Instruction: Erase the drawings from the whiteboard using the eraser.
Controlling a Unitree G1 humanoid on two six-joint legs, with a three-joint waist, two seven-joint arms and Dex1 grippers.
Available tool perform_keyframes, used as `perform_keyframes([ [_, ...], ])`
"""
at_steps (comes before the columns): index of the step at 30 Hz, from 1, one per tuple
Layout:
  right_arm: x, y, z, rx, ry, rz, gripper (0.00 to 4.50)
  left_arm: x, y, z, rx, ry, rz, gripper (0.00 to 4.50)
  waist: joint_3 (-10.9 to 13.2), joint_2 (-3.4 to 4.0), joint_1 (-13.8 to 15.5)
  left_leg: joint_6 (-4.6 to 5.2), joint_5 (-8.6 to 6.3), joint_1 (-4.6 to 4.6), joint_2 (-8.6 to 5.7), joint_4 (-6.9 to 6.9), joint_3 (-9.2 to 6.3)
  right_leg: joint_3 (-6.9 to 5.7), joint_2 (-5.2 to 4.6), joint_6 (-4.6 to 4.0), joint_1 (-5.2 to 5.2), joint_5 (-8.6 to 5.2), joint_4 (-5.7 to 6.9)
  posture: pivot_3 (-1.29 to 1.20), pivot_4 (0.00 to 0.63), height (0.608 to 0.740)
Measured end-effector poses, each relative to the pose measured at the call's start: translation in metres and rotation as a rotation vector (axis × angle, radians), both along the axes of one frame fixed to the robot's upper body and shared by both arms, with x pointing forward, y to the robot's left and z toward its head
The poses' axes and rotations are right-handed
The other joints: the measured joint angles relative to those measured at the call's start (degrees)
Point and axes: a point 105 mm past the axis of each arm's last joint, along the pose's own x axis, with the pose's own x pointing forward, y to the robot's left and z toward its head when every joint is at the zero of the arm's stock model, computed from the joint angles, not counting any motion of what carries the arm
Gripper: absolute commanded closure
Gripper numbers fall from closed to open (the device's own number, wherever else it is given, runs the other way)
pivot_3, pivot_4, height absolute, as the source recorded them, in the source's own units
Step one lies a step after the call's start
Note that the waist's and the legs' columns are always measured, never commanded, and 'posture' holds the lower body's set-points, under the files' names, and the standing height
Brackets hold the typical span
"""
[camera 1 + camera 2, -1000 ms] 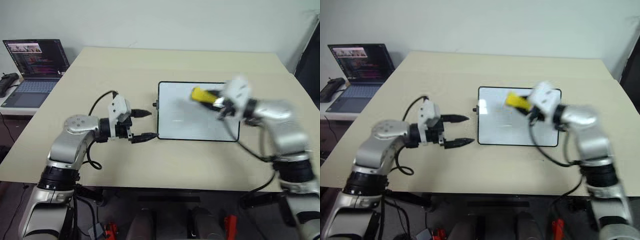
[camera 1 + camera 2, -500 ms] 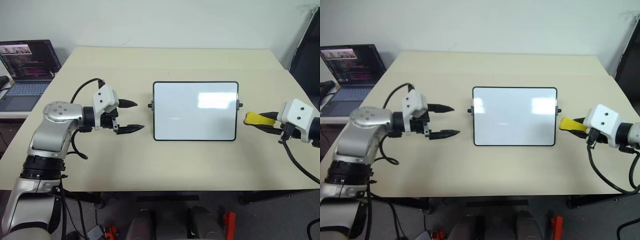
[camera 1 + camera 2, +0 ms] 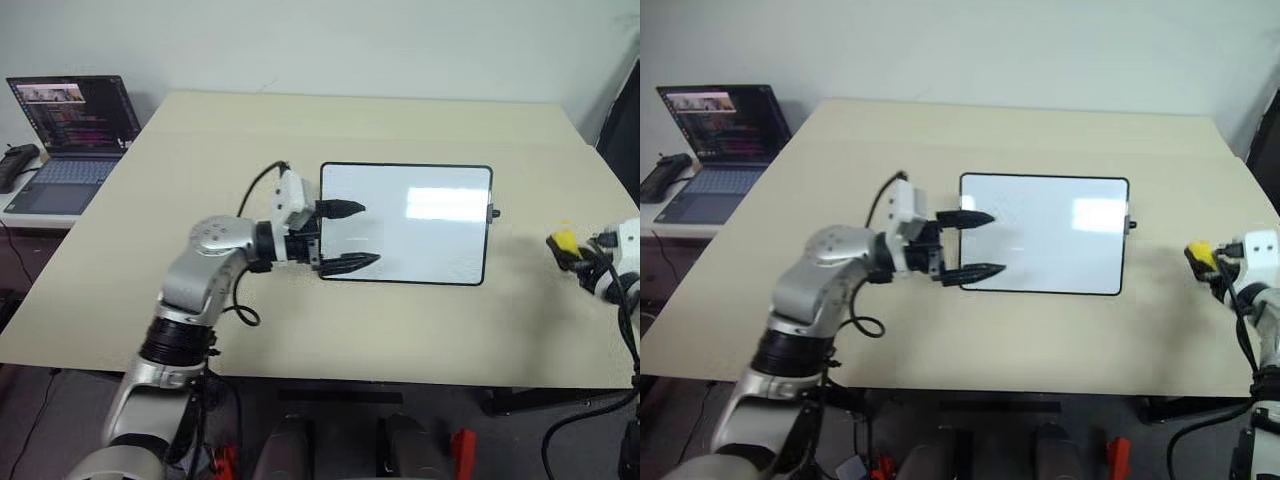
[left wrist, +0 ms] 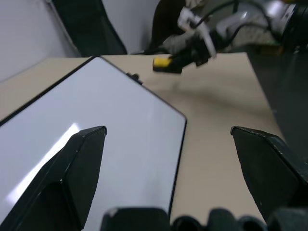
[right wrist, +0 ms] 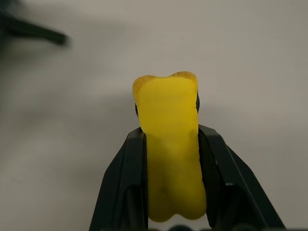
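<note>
The whiteboard (image 3: 430, 240) lies flat in the middle of the tan table (image 3: 250, 130). Its face is plain white with a glare patch; the drawings are out of view. My left gripper (image 3: 368, 234) stands open, pointing right, its two black fingers over the board's left edge with nothing between them. Far to the right, off the board and over the table's right side, my right gripper (image 3: 562, 246) is shut on the yellow eraser (image 3: 563, 240). In the right wrist view the eraser (image 5: 171, 144) sticks out between the two fingers. The left wrist view has the eraser (image 4: 162, 62) beyond the board.
An open laptop (image 3: 70, 130) sits on a lower side table at the far left, with a black device (image 3: 14, 163) beside it. A dark object (image 3: 622, 110) stands past the table's right edge. Bare tabletop surrounds the board.
My right gripper carried the eraser off the board, to the right and down over the table. My left gripper swung right, from beside the board to over its left edge. The camera also shifted.
</note>
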Motion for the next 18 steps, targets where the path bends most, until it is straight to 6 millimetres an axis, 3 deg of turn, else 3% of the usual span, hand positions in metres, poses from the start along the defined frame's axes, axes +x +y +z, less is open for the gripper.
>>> perform_keyframes([
  [2, 0.002, -0.005, -0.013, 0.019, 0.044, -0.04, 3.48, -0.005, -0.014, -0.001, -0.038, 0.021, -0.028, 0.0, -0.01, 0.01, -0.87, 0.0, 0.0, 0.03, 0.01, -0.01, 0.02, 0.03, 0.02, 0.0, 0.0, 0.0, 0.02, 0.0, 0.15, 0.74],
  [6, 0.011, -0.007, -0.013, 0.012, 0.054, -0.067, 3.48, -0.009, -0.02, -0.003, -0.04, 0.032, -0.044, 0.0, -0.03, 0.04, -2.1, 0.01, 0.0, 0.32, 0.02, -0.06, 0.06, 0.14, 0.09, 0.0, 0.21, 0.0, 0.05, 0.0, 0.15, 0.74],
  [12, 0.013, -0.008, -0.016, -0.001, 0.101, -0.082, 1.62, -0.007, -0.003, -0.012, 0.004, 0.047, 0.007, 0.0, -0.03, 0.04, -2.33, 0.01, 0.0, 0.55, 0.02, 0.01, 0.01, 0.08, 0.09, 0.06, 0.61, 0.01, -0.07, 0.0, 0.15, 0.74],
  [16, 0.012, -0.003, -0.01, -0.004, 0.079, -0.049, 0.15, -0.002, 0.013, -0.015, 0.005, 0.038, 0.082, 0.0, -0.03, 0.04, -2.32, 0.01, 0.0, 0.55, 0.03, 0.0, -0.01, 0.07, 0.09, 0.06, 0.6, 0.01, -0.07, 0.0, 0.15, 0.74],
  [18, 0.007, -0.001, -0.005, -0.029, 0.048, -0.027, 0.01, 0.004, 0.022, -0.013, -0.014, 0.006, 0.146, 0.0, -0.03, 0.05, -2.22, 0.01, -0.01, 0.51, 0.03, -0.02, -0.01, 0.06, 0.08, 0.07, 0.58, 0.01, -0.1, 0.0, 0.15, 0.74],
])
